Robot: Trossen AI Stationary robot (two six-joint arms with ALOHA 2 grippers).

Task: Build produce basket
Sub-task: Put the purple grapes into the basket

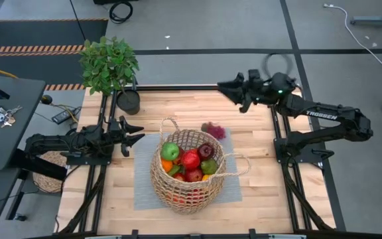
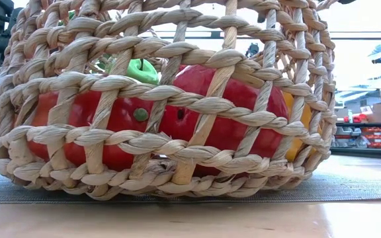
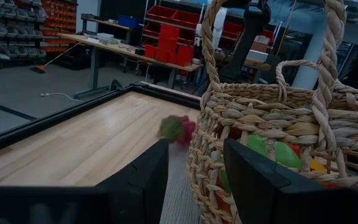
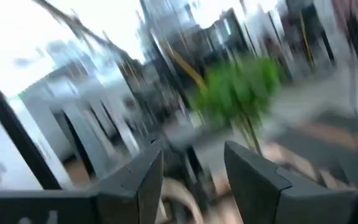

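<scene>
Only one legible text: "TROSSEN", white capitals on right arm (image 1: 330, 118), along its dark link, seen from above. Nothing else readable: no labels on basket (image 1: 188, 174), produce, desk (image 1: 257, 199), or shelves in room behind.

Left arm's stretched low along its side, left claw (image 1: 135, 133) partly open and empty. Right arm's folded up high at the far edge, right claw (image 1: 234, 93) open too, holding nothing.
</scene>
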